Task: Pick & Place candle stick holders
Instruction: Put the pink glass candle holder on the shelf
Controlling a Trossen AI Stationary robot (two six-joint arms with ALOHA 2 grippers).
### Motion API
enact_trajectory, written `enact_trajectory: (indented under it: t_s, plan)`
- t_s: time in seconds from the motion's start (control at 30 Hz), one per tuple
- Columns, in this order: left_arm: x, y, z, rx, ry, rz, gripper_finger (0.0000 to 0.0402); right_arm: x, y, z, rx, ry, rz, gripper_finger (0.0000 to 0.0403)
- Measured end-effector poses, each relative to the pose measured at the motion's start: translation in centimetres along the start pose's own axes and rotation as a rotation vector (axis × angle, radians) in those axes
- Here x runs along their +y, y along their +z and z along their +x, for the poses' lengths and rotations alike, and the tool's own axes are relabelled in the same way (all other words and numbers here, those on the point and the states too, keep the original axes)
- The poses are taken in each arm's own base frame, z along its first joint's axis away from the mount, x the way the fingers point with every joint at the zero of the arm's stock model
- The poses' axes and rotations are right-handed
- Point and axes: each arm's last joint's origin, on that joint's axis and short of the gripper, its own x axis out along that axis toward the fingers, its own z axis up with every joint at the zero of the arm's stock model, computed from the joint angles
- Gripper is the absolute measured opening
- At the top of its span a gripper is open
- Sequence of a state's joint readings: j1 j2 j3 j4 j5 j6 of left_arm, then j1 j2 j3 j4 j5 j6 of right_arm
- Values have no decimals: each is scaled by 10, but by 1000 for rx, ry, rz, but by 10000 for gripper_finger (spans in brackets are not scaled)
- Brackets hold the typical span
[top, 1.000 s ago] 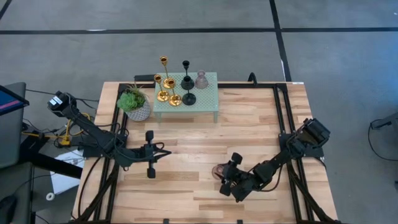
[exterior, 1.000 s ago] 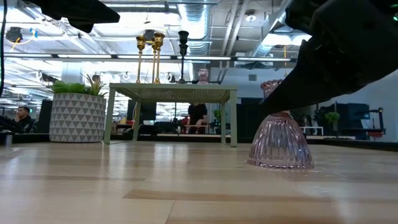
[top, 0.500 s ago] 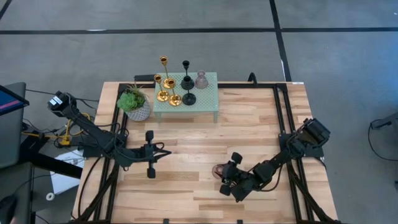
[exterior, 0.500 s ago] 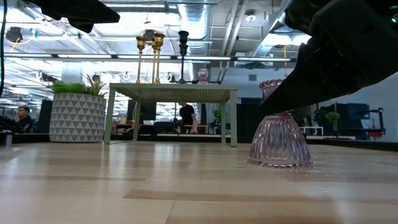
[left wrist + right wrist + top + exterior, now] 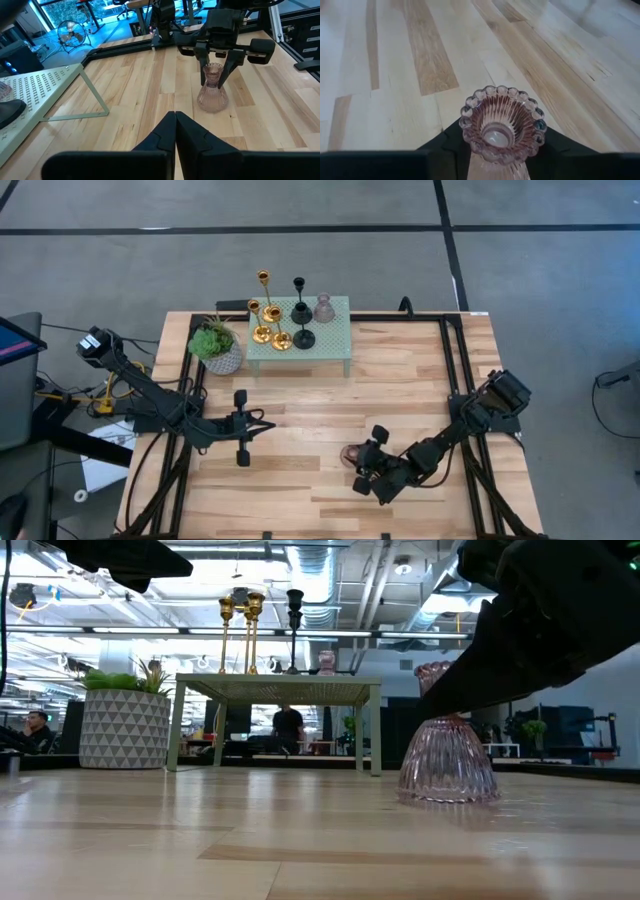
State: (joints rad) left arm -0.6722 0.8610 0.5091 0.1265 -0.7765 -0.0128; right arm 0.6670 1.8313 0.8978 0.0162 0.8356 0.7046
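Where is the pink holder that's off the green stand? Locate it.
High view: the pink holder stands on the wooden table, front right of centre, between the right end effector fingers.

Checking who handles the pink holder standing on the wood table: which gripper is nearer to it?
Right. The right gripper has its fingers on either side of the pink holder, at its neck. The left gripper waits shut, well off to the holder's left in the high view.

Even, bright overhead lighting on the tabletop (image 5: 330,410); shadows faint and short. Ceiling strip lights (image 5: 300,560) glare in the low view, leaving the arm overhead in silhouette. Pink glass holder (image 5: 502,122) sharp in the right wrist view; far boards soft.
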Motion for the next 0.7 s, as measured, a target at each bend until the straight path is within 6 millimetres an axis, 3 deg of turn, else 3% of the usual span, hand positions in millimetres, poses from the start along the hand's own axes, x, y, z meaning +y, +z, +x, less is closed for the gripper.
enact_trajectory:
  t_s: [0.3,0.43,0.7]
  plan:
    - [0,0,0,0,0,0,5,2,2,0,-19,15,-2,122]
    - [0,0,0,0,1,0,9,4,7,0,-35,25,8,137]
    - [0,0,0,0,0,-4,5,8,49,0,-86,64,-34,121]
